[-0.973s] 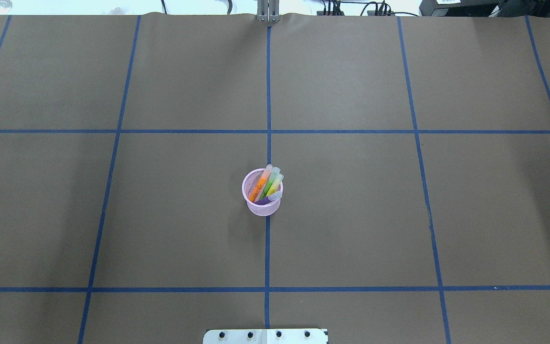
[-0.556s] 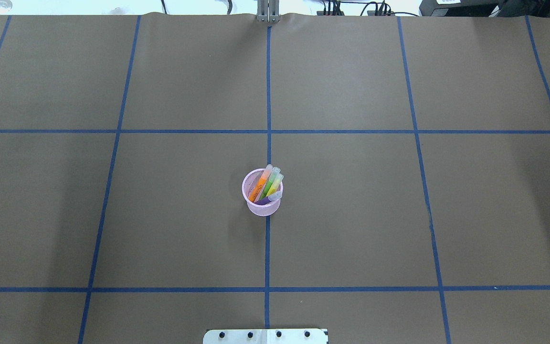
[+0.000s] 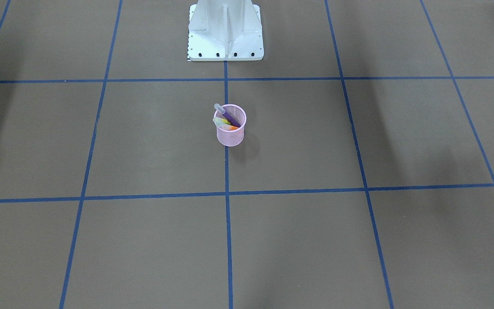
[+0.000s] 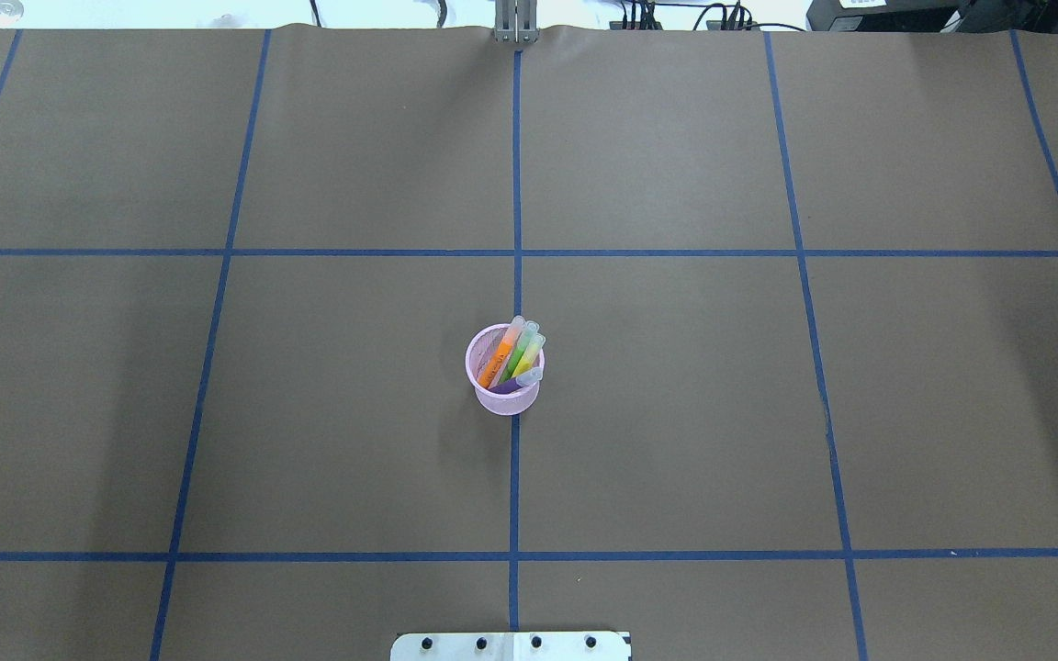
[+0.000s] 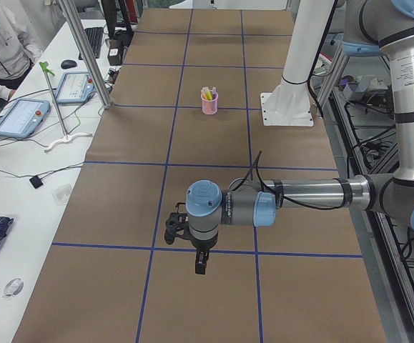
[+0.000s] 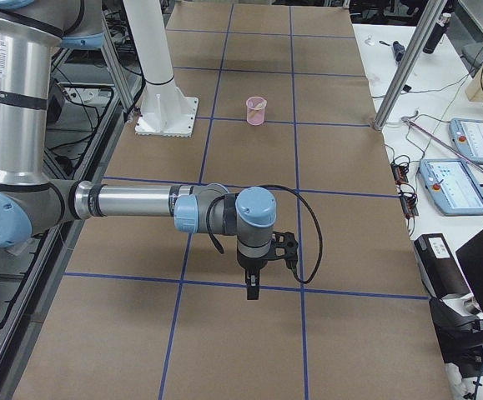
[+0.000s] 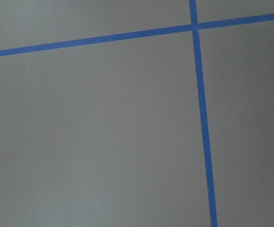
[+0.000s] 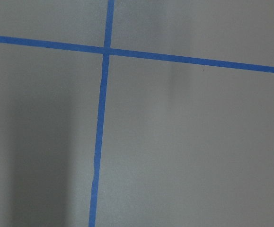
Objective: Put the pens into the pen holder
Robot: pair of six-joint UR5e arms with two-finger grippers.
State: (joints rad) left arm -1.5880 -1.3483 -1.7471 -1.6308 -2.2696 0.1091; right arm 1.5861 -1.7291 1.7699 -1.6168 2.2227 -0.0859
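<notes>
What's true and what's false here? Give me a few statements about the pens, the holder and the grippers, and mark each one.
1. The pink pen holder stands upright on the centre blue tape line. True.
2. The orange pen lies on the table beside the holder. False: it stands inside the holder.
3. The purple pen is inside the holder. True.
4. The left gripper hovers directly over the holder. False: it hangs over bare table, far from the holder.
</notes>
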